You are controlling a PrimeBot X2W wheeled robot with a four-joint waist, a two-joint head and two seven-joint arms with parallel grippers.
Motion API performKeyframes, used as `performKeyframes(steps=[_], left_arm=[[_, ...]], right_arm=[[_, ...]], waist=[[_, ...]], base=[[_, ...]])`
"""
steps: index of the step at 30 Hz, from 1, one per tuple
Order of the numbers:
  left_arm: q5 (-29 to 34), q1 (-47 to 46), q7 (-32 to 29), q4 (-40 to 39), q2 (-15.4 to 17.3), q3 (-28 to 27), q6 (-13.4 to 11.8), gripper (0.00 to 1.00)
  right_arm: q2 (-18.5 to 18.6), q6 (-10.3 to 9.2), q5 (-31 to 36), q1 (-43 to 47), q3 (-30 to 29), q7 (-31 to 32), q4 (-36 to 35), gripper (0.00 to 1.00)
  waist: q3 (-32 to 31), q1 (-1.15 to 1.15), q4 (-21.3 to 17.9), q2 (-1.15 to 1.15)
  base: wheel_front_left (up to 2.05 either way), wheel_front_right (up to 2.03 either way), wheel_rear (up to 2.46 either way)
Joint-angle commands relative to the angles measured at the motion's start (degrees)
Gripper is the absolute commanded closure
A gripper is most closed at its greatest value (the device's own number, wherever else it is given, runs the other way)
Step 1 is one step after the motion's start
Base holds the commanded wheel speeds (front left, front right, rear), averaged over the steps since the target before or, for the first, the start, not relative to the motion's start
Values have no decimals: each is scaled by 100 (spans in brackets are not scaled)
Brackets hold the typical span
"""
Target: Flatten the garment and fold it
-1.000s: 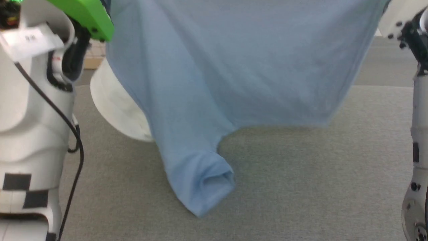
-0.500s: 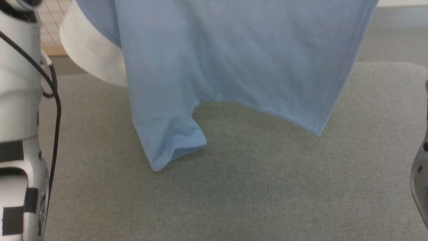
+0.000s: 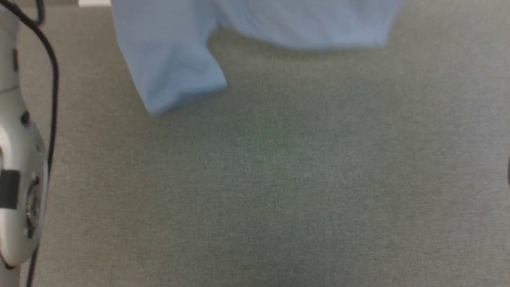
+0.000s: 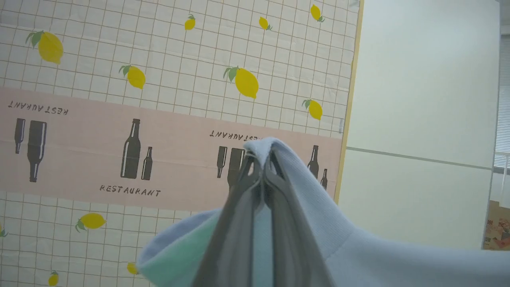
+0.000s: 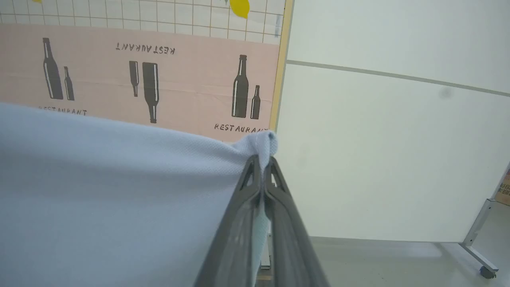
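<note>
Since half a second ago your head camera has tipped further down, so the grey surface (image 3: pixel 279 179) takes up more of that view and the shirt (image 3: pixel 171 40) shows along its top edge, with one sleeve (image 3: pixel 183 79) hanging lowest on the left, too blurred to tell whether it touches the surface. You have the shirt held up in the air, stretched in front of a wall sheet (image 4: pixel 131 52) printed with lemons and bottles. Your left gripper (image 4: pixel 263 157) is pinched tight on one bunched corner of the fabric, and your right gripper (image 5: pixel 263 159) is pinched tight on another.
</note>
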State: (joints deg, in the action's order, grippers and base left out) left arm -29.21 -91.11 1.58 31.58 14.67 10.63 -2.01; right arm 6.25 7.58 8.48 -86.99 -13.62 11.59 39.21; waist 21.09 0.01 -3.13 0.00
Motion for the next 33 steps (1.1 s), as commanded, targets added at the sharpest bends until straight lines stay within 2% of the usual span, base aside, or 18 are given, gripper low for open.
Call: performKeyframes(steps=[1,6,11,12,15,19,23,26,30,33], left_arm=[[91,-178,192,94,27,-14,54,100],[70,-430,730,380,47,-51,277,100],[55,-480,1020,502,127,-59,472,100],[-43,-225,1114,551,146,-43,647,100],[-183,171,1135,442,184,2,786,100],[-454,873,1000,-67,314,76,886,100],[-750,1862,727,-954,544,2,892,100],[-949,2828,440,-1779,687,-54,794,100],[-1150,4281,144,-2855,766,-67,532,100],[-1188,5271,82,-3475,801,-51,340,100]], right_arm=[[9,-9,122,-108,-30,-131,96,100],[178,-9,330,-338,-63,-467,334,100],[387,-9,423,-429,-136,-780,447,100],[454,-9,381,-233,-100,-943,614,100],[498,-9,225,31,99,-1059,704,100],[617,-9,-322,455,535,-1102,626,100],[829,-9,-1116,1135,944,-922,87,100],[1132,-9,-1779,1901,1048,-630,-611,100],[1419,-9,-2427,3310,710,-141,-1687,100],[1384,-9,-2676,4390,290,174,-2394,100]], waist=[[716,-1,41,0],[983,-1,101,0],[1418,-1,149,0],[1456,-1,191,0],[1388,-1,234,0],[1183,-1,291,0],[874,-1,339,0],[590,-1,397,0],[179,-1,461,0],[-68,-1,468,0]], base=[[0,0,0],[0,0,0],[0,0,0],[0,0,0],[0,0,0],[0,0,0],[0,0,0],[0,0,0],[0,0,0],[0,0,0]])
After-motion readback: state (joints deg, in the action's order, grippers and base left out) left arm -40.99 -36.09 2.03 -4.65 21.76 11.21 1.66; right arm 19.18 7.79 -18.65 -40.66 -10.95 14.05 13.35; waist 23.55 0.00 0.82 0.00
